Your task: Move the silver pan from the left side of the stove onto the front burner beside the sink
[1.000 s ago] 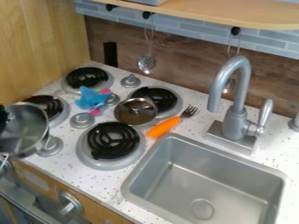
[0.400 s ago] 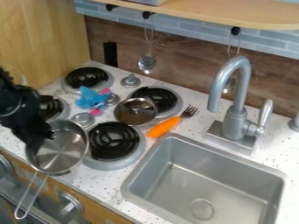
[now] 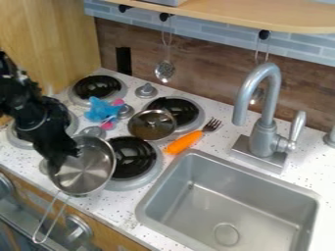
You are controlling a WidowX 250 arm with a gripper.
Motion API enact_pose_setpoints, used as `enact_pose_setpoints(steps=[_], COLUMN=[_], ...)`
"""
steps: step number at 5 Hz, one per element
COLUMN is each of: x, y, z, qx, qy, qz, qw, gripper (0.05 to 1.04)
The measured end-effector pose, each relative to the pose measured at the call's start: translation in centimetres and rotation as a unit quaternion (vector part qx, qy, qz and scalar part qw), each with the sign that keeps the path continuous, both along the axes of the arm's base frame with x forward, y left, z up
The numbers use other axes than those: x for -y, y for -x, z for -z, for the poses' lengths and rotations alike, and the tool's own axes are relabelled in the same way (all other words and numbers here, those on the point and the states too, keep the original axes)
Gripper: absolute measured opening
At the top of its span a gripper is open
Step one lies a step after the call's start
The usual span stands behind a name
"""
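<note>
The black gripper [image 3: 61, 161] is at the left, over the front of the stove top, shut on the left side of a metal pot [image 3: 89, 169]. The pot overlaps the left part of the front burner [image 3: 134, 156], and its wire handle points down past the counter's front edge. I cannot tell whether its base touches the stove top. Behind it lies a blue toy with pink parts [image 3: 101, 110]. A small metal pan or lid [image 3: 152, 124] rests partly on the back right burner, with an orange-handled fork [image 3: 185, 141] beside it.
The grey sink [image 3: 229, 196] is at the lower right, with a tall faucet [image 3: 265, 122] behind it. Burner knobs [image 3: 146, 90] stand between the burners. A slotted spoon [image 3: 164, 71] hangs on the back wall under the shelf [image 3: 262, 14].
The pot came in from the left edge with the gripper on it, then moved a little further right to the front burner. The toy, pan and fork have not moved.
</note>
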State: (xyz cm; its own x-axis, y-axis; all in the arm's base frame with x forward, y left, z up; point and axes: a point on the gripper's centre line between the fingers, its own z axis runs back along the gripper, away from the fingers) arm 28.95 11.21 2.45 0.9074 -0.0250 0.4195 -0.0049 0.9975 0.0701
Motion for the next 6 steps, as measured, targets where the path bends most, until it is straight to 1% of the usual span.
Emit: enact_pose_setpoints(steps=[1,2,4,5,6], x=[1.0,0.9,1.2,1.4,1.6], y=[-2.0,-4.3,-7.2,-7.7,-7.8], z=[0.6,0.6,0.5,1.0,1.6], qx=[-0.004,0.003,0.003,-0.005,-0.017], qy=[-0.003,-0.005,0.006,0.014,0.019], qz=[0.023,0.025,0.031,0.037,0.046], qw=[0.9997,0.9997,0.9995,0.9992,0.9986], gripper=[0.1,0.1,0.1,0.124,0.321])
